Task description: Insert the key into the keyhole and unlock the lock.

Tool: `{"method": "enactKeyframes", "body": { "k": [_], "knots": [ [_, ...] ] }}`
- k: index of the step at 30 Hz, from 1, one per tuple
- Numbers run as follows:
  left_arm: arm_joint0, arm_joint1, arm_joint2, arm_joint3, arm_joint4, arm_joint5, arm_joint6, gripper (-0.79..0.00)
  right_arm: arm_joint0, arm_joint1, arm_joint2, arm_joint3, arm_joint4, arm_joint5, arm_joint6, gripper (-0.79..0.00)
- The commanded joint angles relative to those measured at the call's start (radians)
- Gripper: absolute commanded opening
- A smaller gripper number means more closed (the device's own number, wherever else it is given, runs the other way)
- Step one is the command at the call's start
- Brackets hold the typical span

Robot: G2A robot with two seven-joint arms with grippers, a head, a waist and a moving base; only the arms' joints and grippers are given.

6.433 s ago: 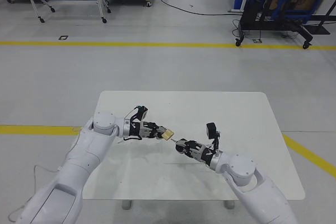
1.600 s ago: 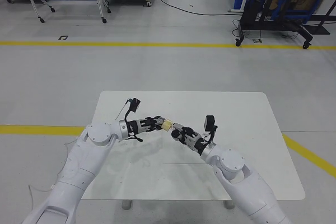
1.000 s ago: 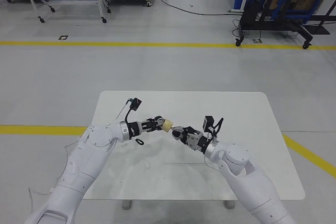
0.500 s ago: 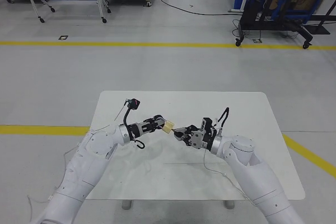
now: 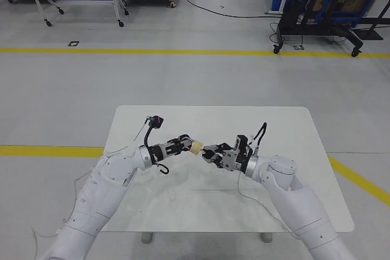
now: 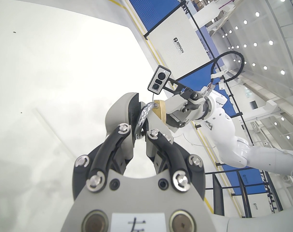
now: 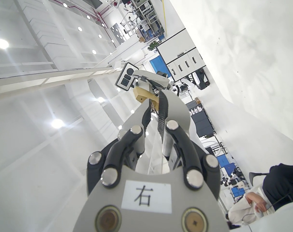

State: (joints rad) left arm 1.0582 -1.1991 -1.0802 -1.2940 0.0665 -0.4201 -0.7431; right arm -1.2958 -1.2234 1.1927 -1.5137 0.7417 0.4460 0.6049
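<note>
While the brass padlock (image 5: 195,145) sits mid-air over the table (image 5: 279,130) centre, we see the left gripper (image 6: 141,121) clamped on its shiny shackle (image 6: 146,108). The right gripper (image 7: 156,105) is letting go of the key (image 7: 156,111) against its underside.

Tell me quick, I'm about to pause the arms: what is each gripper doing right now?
Left gripper: shut on the padlock, gripping it by the shackle.
Right gripper: opening, letting go of the key, up against the padlock's body.

Right claw (image 5: 207,154) closer, rolled over; now tight against the lock (image 5: 195,145)
</note>
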Motion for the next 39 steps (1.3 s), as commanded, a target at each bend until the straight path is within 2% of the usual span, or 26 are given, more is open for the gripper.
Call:
{"method": "enactKeyframes", "body": {
  "k": [1, 5, 9, 14, 18, 26, 28, 29, 30, 31, 35, 39],
  "knots": [
    [-0.003, 0.000, -0.002, 0.000, -0.022, 0.003, -0.011, -0.785, -0.019, 0.001, 0.012, -0.017, -0.017, -0.051, -0.042, 0.000],
    [-0.005, 0.003, -0.012, -0.006, -0.061, 0.015, -0.052, -0.785, -0.075, 0.003, 0.021, -0.084, -0.089, -0.167, -0.135, 0.000],
    [-0.027, 0.006, 0.008, -0.020, -0.015, 0.086, -0.120, -0.785, -0.159, 0.009, 0.053, -0.158, -0.182, -0.322, -0.220, 0.000],
    [-0.099, -0.005, 0.097, 0.000, 0.076, 0.215, -0.247, -0.785, -0.269, 0.018, 0.113, -0.233, -0.293, -0.514, -0.280, 0.000],
    [-0.163, -0.030, 0.187, 0.051, 0.120, 0.251, -0.265, -0.785, -0.333, 0.022, 0.151, -0.262, -0.330, -0.631, -0.302, 0.000],
    [-0.281, -0.084, 0.328, 0.175, 0.144, 0.240, -0.301, -0.785, -0.344, 0.022, 0.156, -0.265, -0.332, -0.649, -0.307, 0.000],
    [-0.300, -0.098, 0.360, 0.203, 0.163, 0.256, -0.301, -0.563, -0.344, 0.022, 0.156, -0.265, -0.332, -0.649, -0.307, 0.000],
    [-0.308, -0.104, 0.375, 0.215, 0.172, 0.261, -0.297, -0.385, -0.344, 0.022, 0.156, -0.265, -0.332, -0.649, -0.307, 0.000],
    [-0.313, -0.110, 0.386, 0.227, 0.175, 0.263, -0.291, -0.102, -0.344, 0.022, 0.156, -0.265, -0.332, -0.649, -0.307, 0.000],
    [-0.318, -0.116, 0.396, 0.240, 0.174, 0.262, -0.293, 0.000, -0.344, 0.022, 0.156, -0.265, -0.332, -0.649, -0.307, 0.000],
    [-0.334, -0.128, 0.398, 0.282, 0.133, 0.242, -0.298, 0.000, -0.344, 0.022, 0.156, -0.265, -0.332, -0.649, -0.307, 0.000],
    [-0.336, -0.124, 0.365, 0.298, 0.077, 0.207, -0.303, 0.000, -0.344, 0.022, 0.156, -0.265, -0.332, -0.649, -0.307, 0.000]
  ]
}}
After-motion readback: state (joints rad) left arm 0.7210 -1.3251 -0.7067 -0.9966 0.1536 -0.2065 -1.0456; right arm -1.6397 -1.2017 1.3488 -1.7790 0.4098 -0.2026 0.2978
